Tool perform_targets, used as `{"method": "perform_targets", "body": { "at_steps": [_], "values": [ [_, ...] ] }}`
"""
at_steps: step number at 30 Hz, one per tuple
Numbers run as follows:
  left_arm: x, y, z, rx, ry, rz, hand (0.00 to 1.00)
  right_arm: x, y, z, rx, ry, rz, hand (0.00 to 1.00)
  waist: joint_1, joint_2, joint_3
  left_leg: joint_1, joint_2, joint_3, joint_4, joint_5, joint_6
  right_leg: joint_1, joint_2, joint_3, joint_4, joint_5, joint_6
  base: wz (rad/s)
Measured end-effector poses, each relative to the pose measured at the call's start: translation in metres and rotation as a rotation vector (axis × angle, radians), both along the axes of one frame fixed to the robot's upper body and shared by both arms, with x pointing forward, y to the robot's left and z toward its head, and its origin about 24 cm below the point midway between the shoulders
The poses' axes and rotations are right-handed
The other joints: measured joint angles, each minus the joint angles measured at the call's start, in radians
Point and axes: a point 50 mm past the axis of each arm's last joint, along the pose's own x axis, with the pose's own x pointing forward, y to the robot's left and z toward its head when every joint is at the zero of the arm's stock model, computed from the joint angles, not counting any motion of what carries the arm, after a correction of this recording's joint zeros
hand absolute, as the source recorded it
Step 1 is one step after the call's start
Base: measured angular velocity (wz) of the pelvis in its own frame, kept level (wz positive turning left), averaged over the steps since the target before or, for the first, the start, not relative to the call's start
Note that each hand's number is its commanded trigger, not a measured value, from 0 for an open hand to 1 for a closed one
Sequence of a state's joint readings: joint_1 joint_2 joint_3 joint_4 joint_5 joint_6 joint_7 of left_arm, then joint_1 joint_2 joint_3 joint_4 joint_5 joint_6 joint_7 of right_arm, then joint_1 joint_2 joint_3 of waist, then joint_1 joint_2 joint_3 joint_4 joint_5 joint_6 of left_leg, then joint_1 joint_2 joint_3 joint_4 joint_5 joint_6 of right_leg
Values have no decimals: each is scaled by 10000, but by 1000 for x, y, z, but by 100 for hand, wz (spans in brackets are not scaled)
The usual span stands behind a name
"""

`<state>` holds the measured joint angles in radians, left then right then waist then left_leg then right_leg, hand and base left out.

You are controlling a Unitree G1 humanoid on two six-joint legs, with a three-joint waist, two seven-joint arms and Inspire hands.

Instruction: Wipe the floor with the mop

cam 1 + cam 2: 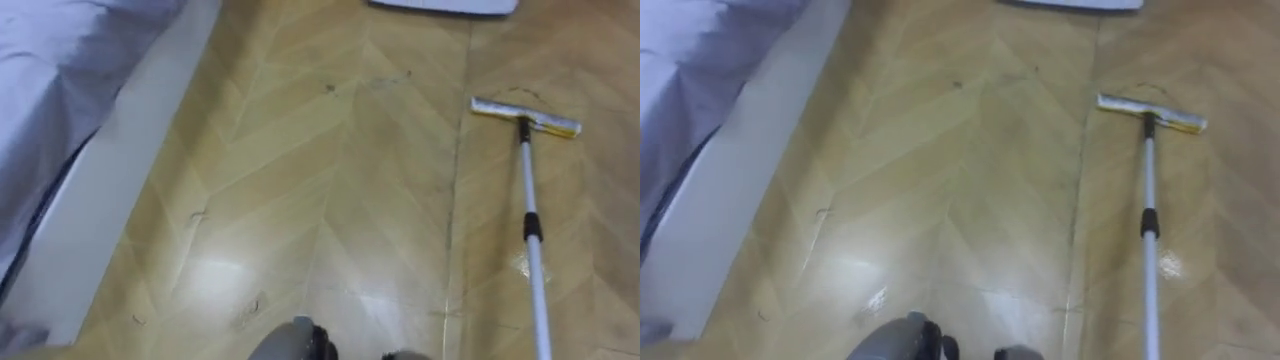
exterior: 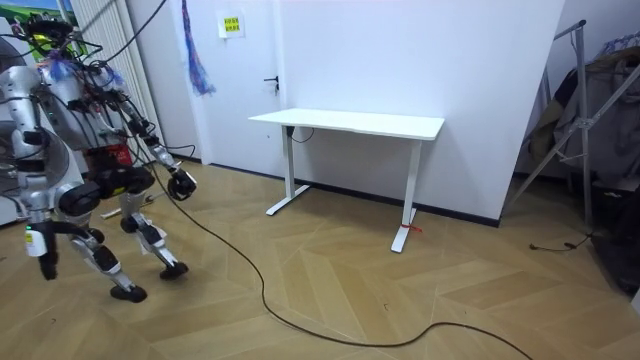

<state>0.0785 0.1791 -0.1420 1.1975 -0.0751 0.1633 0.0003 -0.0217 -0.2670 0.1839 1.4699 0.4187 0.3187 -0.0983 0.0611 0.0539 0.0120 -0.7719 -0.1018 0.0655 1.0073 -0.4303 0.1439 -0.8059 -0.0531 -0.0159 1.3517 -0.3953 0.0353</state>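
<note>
Mop (image 1: 531,220) — head flat on the wood floor (image 1: 330,200), pole cut off below. Yellow wall label (image 2: 231,25) illegible; robot hand (image 2: 182,184) too small — its state cannot be told.

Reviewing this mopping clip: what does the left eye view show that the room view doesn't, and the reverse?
Left eye view: a mop at the right, its flat head on the floor and its pole running to the lower edge, and a bed with a pale sheet on the left. Room view: the robot at the room view's left, a white table by the wall, and a door. Shared: the floor, wood in a herringbone pattern.
</note>
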Motion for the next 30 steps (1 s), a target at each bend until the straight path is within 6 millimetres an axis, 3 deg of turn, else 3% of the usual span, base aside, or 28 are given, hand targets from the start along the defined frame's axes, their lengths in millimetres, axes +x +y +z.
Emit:
{"method": "perform_targets", "body": {
  "at_steps": [1,3,4,5,6,9,10,12,14,16,19,23,24,27,30],
  "values": [
    [5,-1,0,24,-136,-33,0,6,0,0,-62,-24,14,100,-12,65,29,10,3,-38,-7,9,-14,-273,24,3,-257,-4,6,-29],
    [17,-2,2,240,-404,-168,0,29,-1,3,-397,-299,6,100,-39,130,35,26,-6,-43,-56,-10,-47,-697,35,128,-2593,121,-7,-4],
    [17,-2,2,319,-414,-179,0,38,-2,5,-528,-434,-86,100,-31,106,41,26,-23,-29,-70,-42,-71,-607,54,207,-3318,370,-40,8],
    [17,-4,1,367,-386,-112,0,58,-7,9,-882,-858,-148,100,39,125,110,77,16,-119,-172,-73,-153,-513,120,123,-3603,669,-399,0],
    [16,-5,1,385,-291,-93,0,78,-8,13,-1085,-1462,-227,100,223,107,123,250,70,-204,-565,29,-299,-330,152,19,-4049,781,-503,-4],
    [14,4,2,589,-142,311,0,114,-3,20,-946,-2758,-418,100,533,-38,179,850,244,-636,-1515,288,-600,441,264,-410,-5205,1107,-841,14],
    [11,9,3,649,-61,606,0,126,-3,24,-757,-3231,-466,100,567,-76,165,1131,248,-829,-1893,418,-702,789,248,-617,-5580,1172,-943,32],
    [3,15,3,781,150,928,0,135,-3,27,-478,-3698,-537,100,572,-302,194,1683,239,-936,-2587,644,-780,1320,206,-769,-6076,1213,-1015,35],
    [-6,16,2,807,440,1020,0,136,-7,28,-321,-3888,-521,100,590,-338,185,2228,388,-1058,-3066,715,-869,1976,286,-1035,-6653,1274,-1127,27],
    [-9,16,2,784,509,1072,0,128,-9,25,-188,-3869,-566,100,580,-326,175,2711,468,-1204,-3427,756,-945,2615,396,-1277,-7209,1298,-1181,29],
    [-14,18,2,742,553,1259,0,98,-4,14,168,-3475,-886,100,525,-373,171,3791,657,-1233,-4164,818,-1036,3867,529,-1557,-8086,1290,-1226,26],
    [-21,20,2,839,650,1372,0,42,11,-3,815,-2671,-1714,100,446,-548,43,5472,736,-1210,-5435,1018,-1101,5537,652,-1689,-9288,1313,-1220,14],
    [-27,22,2,920,762,1384,0,27,16,-6,1026,-2427,-1829,100,320,-601,-22,5943,727,-1232,-5893,1143,-1112,5984,653,-1739,-9634,1339,-1204,13],
    [-40,21,2,953,1101,1551,0,-2,22,-9,1305,-1815,-1973,100,141,-692,-91,6991,737,-1126,-6827,1360,-1130,6804,695,-1697,-10250,1373,-1186,1],
    [-51,16,1,889,1378,1832,0,-13,24,-10,1331,-1336,-1471,100,-66,-716,-111,7545,769,-905,-7267,1456,-1144,7216,756,-1538,-10456,1373,-1185,-17]
  ]
}}
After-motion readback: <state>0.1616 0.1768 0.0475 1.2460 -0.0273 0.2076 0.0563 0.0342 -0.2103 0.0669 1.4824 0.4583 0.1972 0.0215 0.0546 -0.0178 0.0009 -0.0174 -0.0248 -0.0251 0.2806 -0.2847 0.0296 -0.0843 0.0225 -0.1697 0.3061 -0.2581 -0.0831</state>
